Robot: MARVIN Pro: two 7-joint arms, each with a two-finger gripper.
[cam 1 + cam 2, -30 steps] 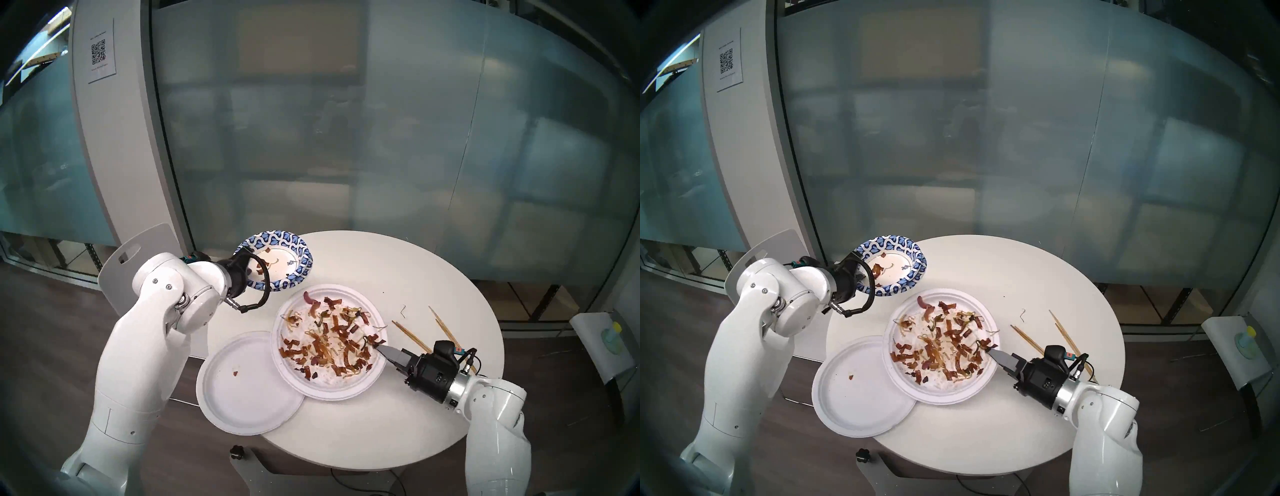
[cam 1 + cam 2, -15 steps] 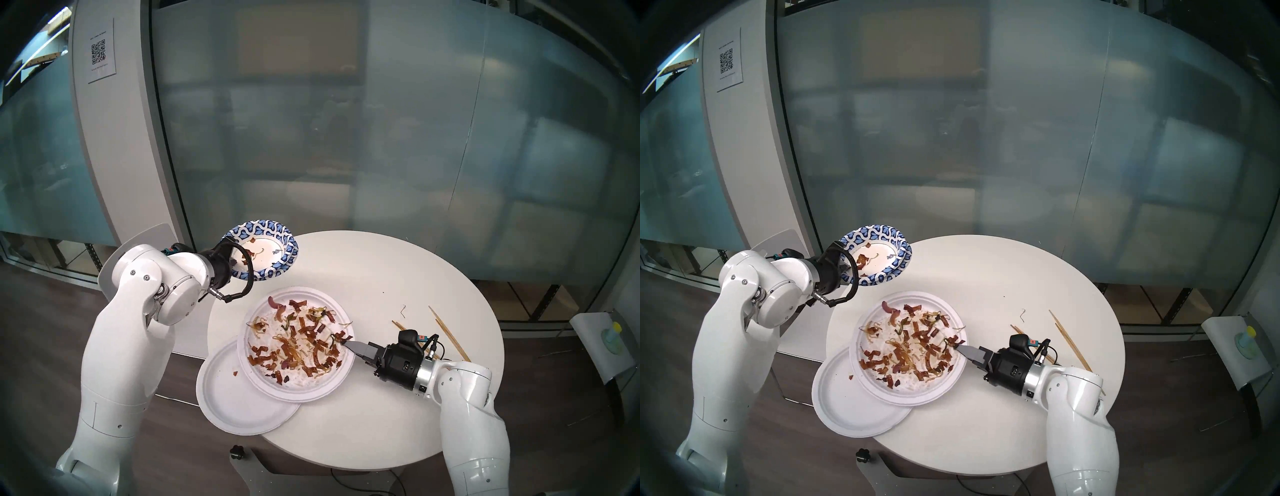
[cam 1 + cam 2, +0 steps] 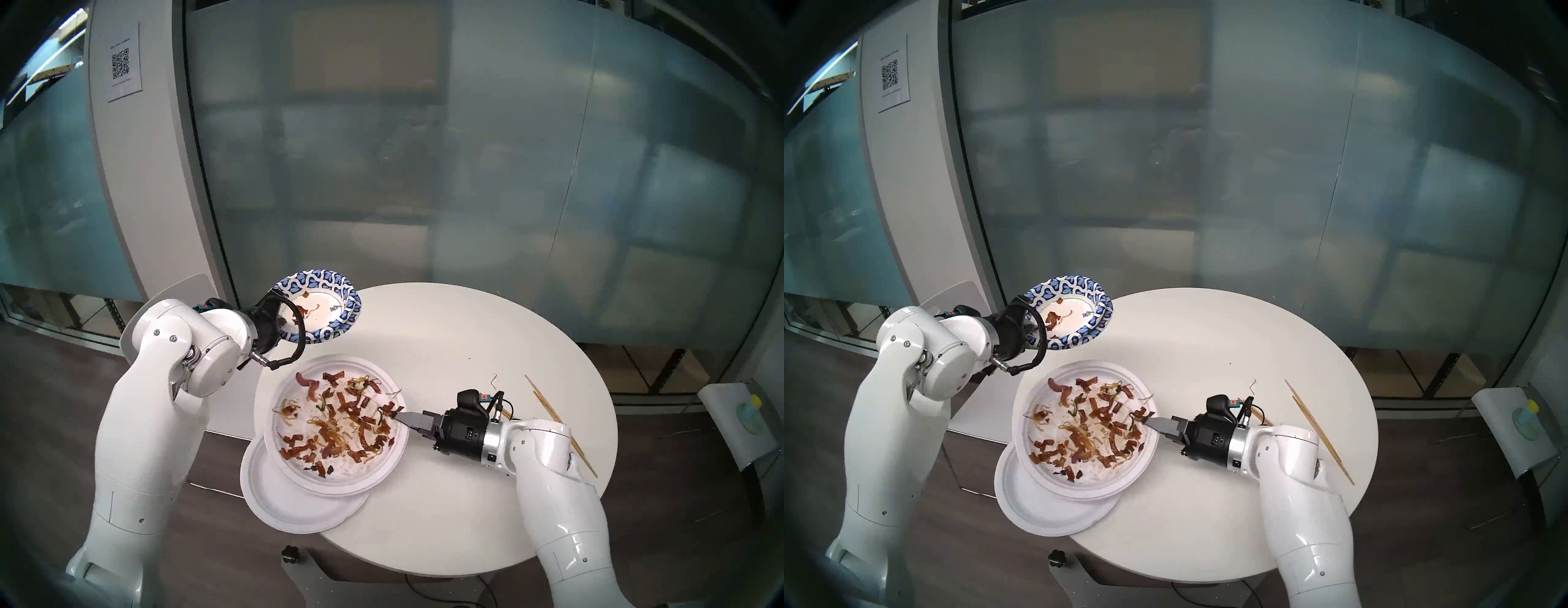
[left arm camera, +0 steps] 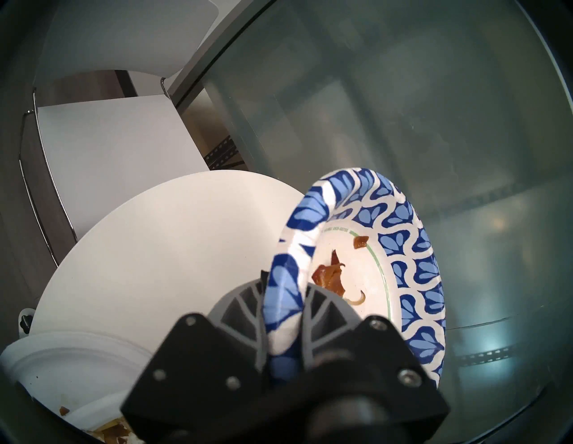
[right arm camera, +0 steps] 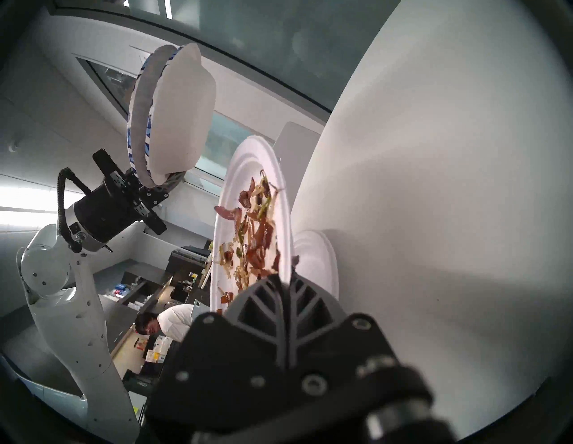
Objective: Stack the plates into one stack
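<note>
My left gripper [image 3: 283, 323] is shut on the near rim of a blue-patterned plate [image 3: 326, 281], held tilted in the air over the table's far left edge. A second patterned rim shows nested right under it in the right wrist view [image 5: 139, 124]. The left wrist view shows the fingers [image 4: 248, 297] pinching the rim [image 4: 403, 248], with a few brown scraps inside. My right gripper [image 3: 399, 417] is shut on the right rim of a large white plate [image 3: 339, 484] strewn with food scraps. That plate overlaps an empty white plate [image 3: 288, 505] at the table's front left edge.
Wooden chopsticks [image 3: 547, 403] lie on the round white table [image 3: 466, 339], to the right behind my right wrist. A white chair [image 3: 169, 305] stands left of the table. A frosted glass wall runs close behind it.
My right gripper has carried the food-strewn plate leftward, farther over the empty white plate. My left gripper has drawn the blue-patterned plate left and slightly back.
</note>
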